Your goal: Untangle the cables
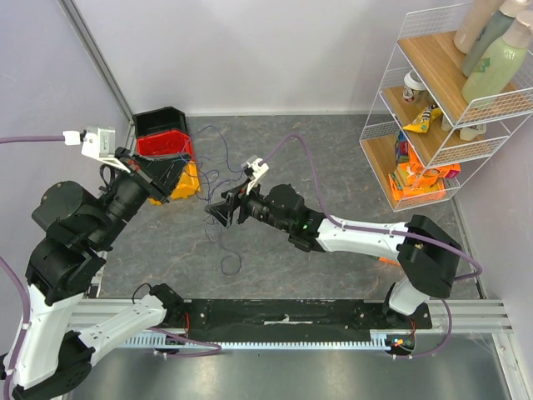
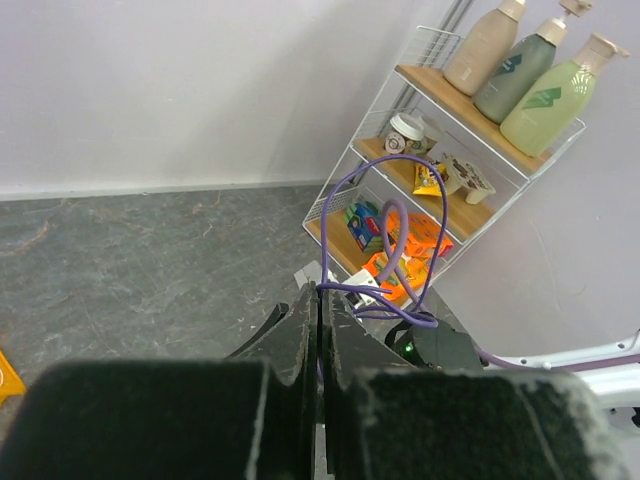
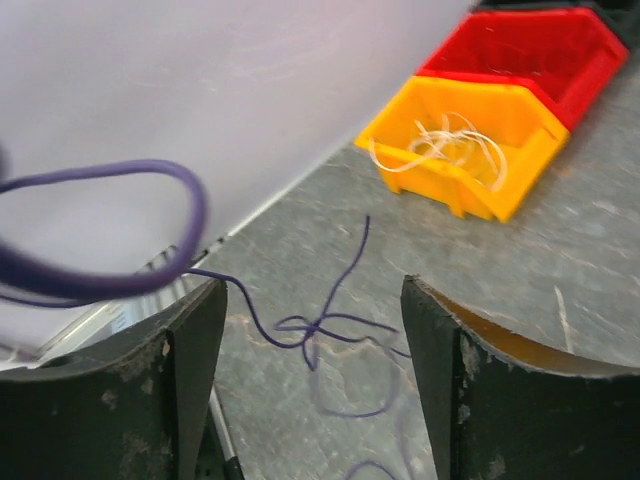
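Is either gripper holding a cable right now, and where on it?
The right gripper is open and holds nothing; the purple cable hangs in the air beyond it. The left gripper is shut, but whether it pinches a strand cannot be told.

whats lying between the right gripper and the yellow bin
A thin dark purple cable, knotted just ahead of the open jaws, hangs between the right gripper and the yellow plastic bin; the right wrist view shows it.

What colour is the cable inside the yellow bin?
White cable, coiled in the yellow bin; clearest in the right wrist view.
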Available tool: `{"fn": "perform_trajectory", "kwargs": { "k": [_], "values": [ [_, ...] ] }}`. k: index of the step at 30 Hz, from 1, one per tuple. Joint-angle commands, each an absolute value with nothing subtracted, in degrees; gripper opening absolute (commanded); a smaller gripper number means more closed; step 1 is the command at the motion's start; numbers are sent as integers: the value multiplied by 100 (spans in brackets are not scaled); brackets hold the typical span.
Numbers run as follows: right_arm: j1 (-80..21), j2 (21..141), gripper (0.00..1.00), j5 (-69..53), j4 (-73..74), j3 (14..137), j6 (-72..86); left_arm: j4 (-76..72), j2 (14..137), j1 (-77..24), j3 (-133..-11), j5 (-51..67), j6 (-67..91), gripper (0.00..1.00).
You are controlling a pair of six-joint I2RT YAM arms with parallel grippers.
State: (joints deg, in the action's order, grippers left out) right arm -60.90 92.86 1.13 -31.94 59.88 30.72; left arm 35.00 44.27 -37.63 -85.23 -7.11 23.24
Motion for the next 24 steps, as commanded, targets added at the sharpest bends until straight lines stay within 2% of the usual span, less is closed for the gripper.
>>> {"fn": "perform_trajectory", "kwargs": {
  "k": [1, 6, 8, 10, 11, 14, 16, 24],
  "values": [
    [-6196, 9500, 76, -1061, -4525, 5915, 3305, 3322, 4474, -3771, -8473, -545, 2496, 2],
    [-6442, 9545, 80, -686, -4386, 5757, 3216, 3278, 4605, -3779, -8411, -387, 2487, 2],
    [-6442, 9423, 76, -345, -4194, 5739, 3147, 3278, 4684, -3771, -8446, -343, 2487, 2],
    [-6399, 9300, 68, 121, -3860, 5722, 3112, 3287, 4702, -3779, -8429, -334, 2461, 2],
    [-6346, 9194, 60, 306, -3763, 5696, 3103, 3287, 4711, -3779, -8429, -343, 2426, 2],
    [-6031, 8817, 22, 746, -3595, 5345, 3330, 3418, 4693, -3762, -8438, -500, 2303, 2],
    [-5697, 8527, 1, 1105, -3359, 5029, 3611, 3559, 4650, -3771, -8446, -667, 2189, 2],
    [-4177, 7007, 0, 2284, -1707, 3955, 4035, 4104, 4360, -3762, -8236, -1748, 1460, 2]
  ]
}}
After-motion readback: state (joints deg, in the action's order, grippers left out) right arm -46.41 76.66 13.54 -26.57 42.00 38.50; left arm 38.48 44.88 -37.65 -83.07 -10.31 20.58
